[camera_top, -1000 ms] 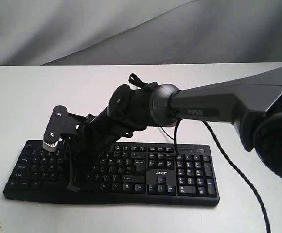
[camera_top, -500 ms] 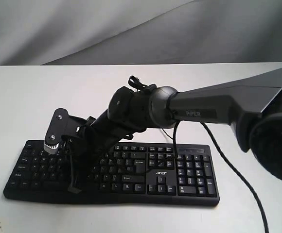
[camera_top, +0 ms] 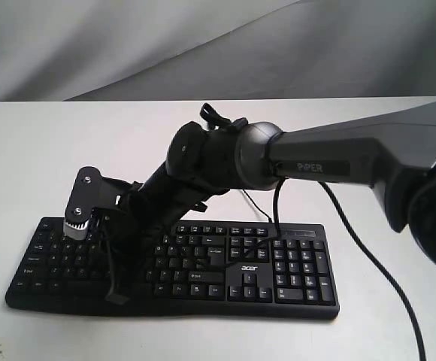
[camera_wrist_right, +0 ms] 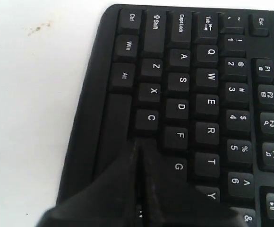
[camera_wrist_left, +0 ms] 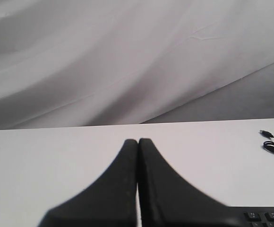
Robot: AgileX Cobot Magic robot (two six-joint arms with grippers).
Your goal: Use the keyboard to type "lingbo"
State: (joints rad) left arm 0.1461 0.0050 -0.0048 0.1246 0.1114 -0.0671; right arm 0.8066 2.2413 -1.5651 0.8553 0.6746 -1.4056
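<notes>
The black keyboard [camera_top: 248,271] lies across the front of the white table, its "acer" logo near the arrow keys. My right arm reaches across it to its left half. The right gripper [camera_top: 116,296] is shut with nothing in it and points down at the keys. In the right wrist view its joined tips [camera_wrist_right: 139,144] sit just past the C key and beside F and G on the keyboard [camera_wrist_right: 208,101], hiding the key beneath. Whether they touch it is unclear. The left gripper [camera_wrist_left: 138,141] is shut and empty over bare table, away from the keyboard corner [camera_wrist_left: 265,218].
The white table [camera_top: 37,150] runs back to a grey cloth backdrop [camera_top: 128,45]. A thin black cable [camera_top: 368,263] trails over the table behind the keyboard. The cable's USB plug end [camera_wrist_left: 265,134] lies loose on the table.
The right arm has shifted slightly, bringing the shut fingertips a little further toward the keyboard's front edge. The keyboard has not moved.
</notes>
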